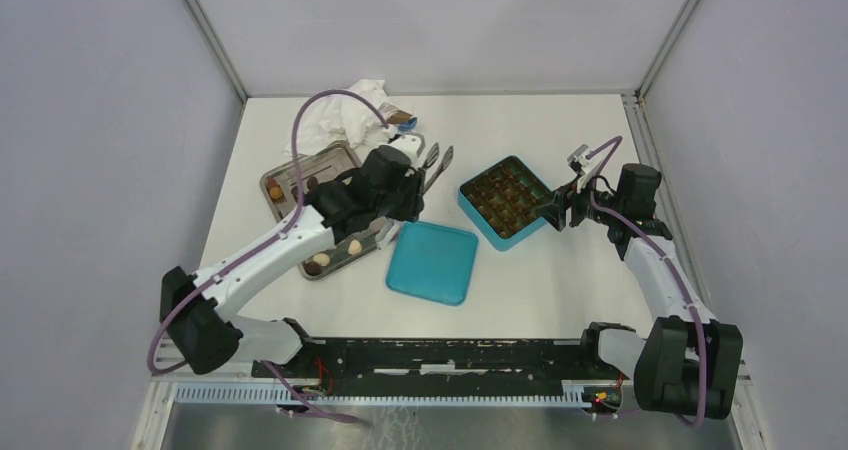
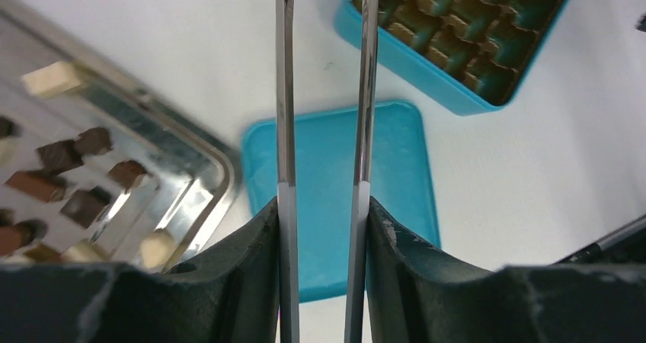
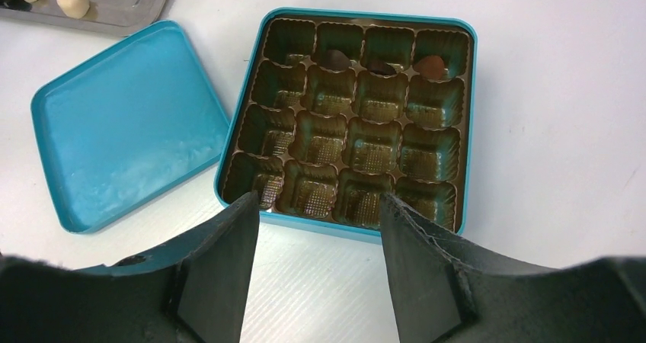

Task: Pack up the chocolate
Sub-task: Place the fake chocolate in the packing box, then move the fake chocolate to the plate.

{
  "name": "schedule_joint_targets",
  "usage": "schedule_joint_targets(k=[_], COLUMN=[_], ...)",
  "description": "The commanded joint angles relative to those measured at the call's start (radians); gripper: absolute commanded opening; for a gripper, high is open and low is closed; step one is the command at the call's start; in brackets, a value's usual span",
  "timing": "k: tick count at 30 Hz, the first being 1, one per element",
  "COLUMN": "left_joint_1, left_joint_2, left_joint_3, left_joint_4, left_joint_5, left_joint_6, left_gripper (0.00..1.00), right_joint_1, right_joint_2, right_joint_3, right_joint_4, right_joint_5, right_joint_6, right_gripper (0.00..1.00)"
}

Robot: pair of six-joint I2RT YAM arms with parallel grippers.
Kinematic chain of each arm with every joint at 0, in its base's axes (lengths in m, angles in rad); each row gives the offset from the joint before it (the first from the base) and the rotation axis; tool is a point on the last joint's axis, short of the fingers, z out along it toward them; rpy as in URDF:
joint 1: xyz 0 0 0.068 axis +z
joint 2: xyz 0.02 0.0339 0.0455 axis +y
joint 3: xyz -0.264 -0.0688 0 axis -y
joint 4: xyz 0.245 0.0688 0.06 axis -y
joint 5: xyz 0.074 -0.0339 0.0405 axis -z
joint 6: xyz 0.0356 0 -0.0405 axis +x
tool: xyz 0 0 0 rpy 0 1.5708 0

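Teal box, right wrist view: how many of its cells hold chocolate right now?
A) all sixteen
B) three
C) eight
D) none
B: three pieces sit side by side in the far row of the teal box, and every other cell is empty.

The box (image 3: pixel 470 114) and the lid (image 3: pixel 126 137) are coloured teal, and the box is lined with a glossy brown insert (image 3: pixel 358 122) whose cell floors are stamped with a fine grid. The chocolate (image 2: pixel 59 155) is seen in dark brown, mid-brown and cream-white on a silvery metal tray (image 2: pixel 221 168). The tongs (image 2: pixel 285 91) are polished silver, the table (image 3: pixel 571 129) is white, and the cables (image 1: pixel 335 92) are purple.
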State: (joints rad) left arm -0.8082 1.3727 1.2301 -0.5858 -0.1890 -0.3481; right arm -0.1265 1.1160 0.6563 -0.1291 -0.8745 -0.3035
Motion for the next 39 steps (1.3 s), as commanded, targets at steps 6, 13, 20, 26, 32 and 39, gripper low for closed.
schedule_joint_targets(k=[6,13,20,26,32,39], left_joint_1=[0.352,0.464,0.549,0.608,0.650,0.705], left_joint_2=[-0.195,-0.134,-0.035,0.035,0.088,0.157], left_joint_3=[-0.187,-0.204,-0.158,-0.123,-0.070,-0.027], left_joint_4=[-0.063,-0.053,-0.052,-0.054,-0.058,-0.061], left_joint_5=[0.038,0.028,0.095,0.170,0.184,0.252], left_joint_6=[0.095,0.146,0.159,0.162,0.168,0.157], left_gripper=[0.46,0.49,0.49,0.51,0.51,0.42], right_joint_1=[-0.004,-0.004,-0.004,-0.003,-0.004,-0.004], right_joint_2=[0.016,0.026,0.024,0.025,0.027,0.027], right_joint_3=[0.031,0.031,0.032,0.035,0.035,0.035], right_joint_4=[0.014,0.014,0.009,0.005,0.003,0.004], right_joint_5=[-0.032,-0.032,-0.039,-0.046,-0.053,-0.057], right_joint_6=[-0.020,-0.022,-0.023,-0.025,-0.023,-0.023], right_gripper=[0.65,0.65,0.65,0.65,0.65,0.65])
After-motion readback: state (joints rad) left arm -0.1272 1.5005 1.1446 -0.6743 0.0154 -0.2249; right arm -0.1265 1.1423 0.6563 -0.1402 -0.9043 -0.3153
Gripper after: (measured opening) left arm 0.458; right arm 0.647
